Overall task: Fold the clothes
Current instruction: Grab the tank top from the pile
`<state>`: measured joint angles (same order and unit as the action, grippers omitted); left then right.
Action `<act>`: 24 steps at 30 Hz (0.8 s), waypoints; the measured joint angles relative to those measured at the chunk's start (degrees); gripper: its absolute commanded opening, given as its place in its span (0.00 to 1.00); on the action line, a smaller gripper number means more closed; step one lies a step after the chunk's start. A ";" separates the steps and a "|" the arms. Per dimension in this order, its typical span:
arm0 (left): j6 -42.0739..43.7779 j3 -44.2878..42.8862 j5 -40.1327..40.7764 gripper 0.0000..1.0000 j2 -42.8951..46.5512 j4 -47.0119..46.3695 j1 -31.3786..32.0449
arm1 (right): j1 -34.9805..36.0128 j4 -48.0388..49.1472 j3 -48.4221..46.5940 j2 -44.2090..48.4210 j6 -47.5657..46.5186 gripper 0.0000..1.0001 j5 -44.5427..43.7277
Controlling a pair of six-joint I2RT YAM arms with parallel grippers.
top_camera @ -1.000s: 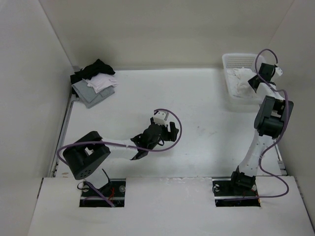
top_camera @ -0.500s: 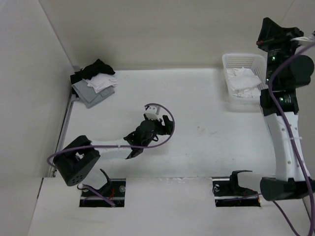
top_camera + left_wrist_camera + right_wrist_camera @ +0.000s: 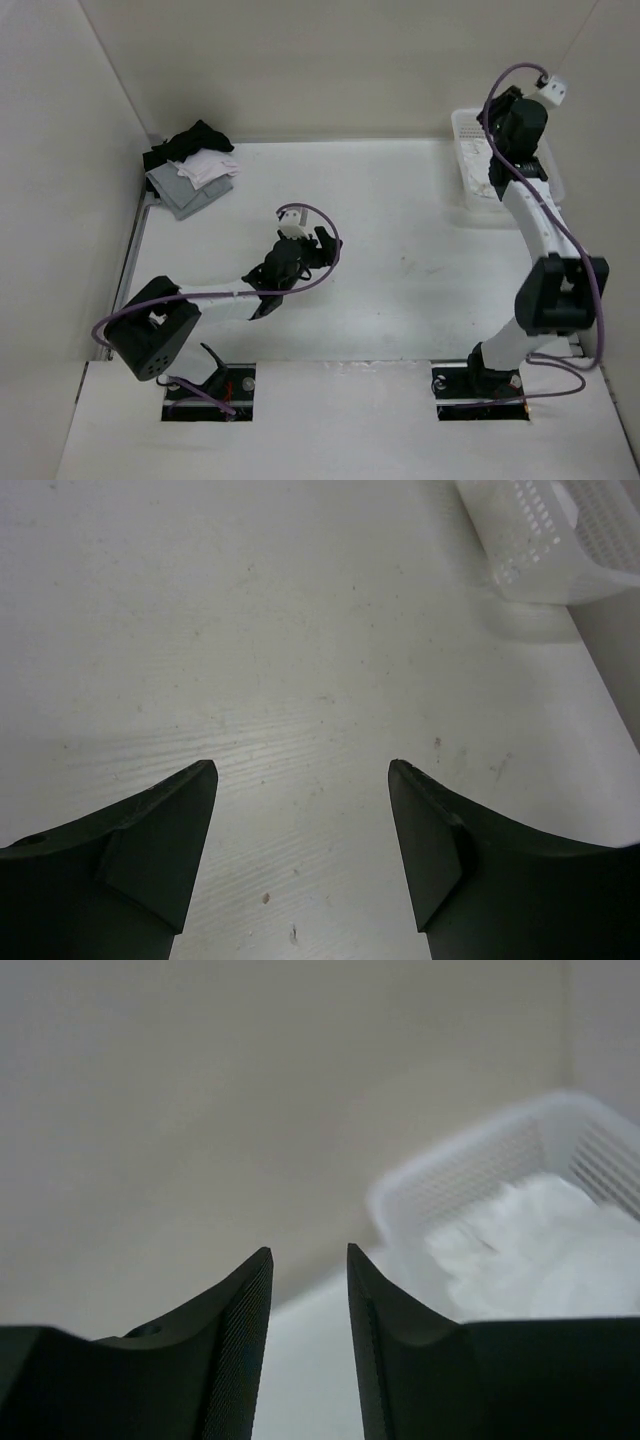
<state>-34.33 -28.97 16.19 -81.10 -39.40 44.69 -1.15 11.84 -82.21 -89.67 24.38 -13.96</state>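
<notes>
Jaws are gaping empty on left gripper (image 3: 302, 775) and right gripper (image 3: 308, 1255). Right is hovering near the basket (image 3: 470, 1172), seemingly needing to dip for the clothes (image 3: 540, 1240).

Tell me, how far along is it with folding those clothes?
Some clothes look done, stacked at the back left. The crumpled white cloth garments lie in the white plastic lattice basket. Nothing is in hand: the right claw hangs open near the basket, the left claw open over the white table. Folding the white clothes in the basket remains.
</notes>
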 measured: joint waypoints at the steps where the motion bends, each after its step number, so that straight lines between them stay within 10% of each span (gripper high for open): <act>1: -0.26 0.00 -0.42 0.69 -0.87 -0.13 0.00 | -1.68 -1.51 0.04 -3.67 0.61 0.49 0.55; 10: -3.04 0.00 -4.90 0.69 -6.19 -2.34 0.00 | -13.53 -16.31 -8.57 -28.70 5.92 0.63 5.55; 24: -5.42 -0.02 -7.87 0.69 -8.72 -3.98 -0.79 | -14.08 -20.85 -14.99 -32.00 7.82 0.54 1.29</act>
<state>-39.75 -28.99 8.32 -89.82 -43.38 43.90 -15.22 -9.02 -97.21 -121.67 32.21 -12.67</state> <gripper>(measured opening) 0.687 0.544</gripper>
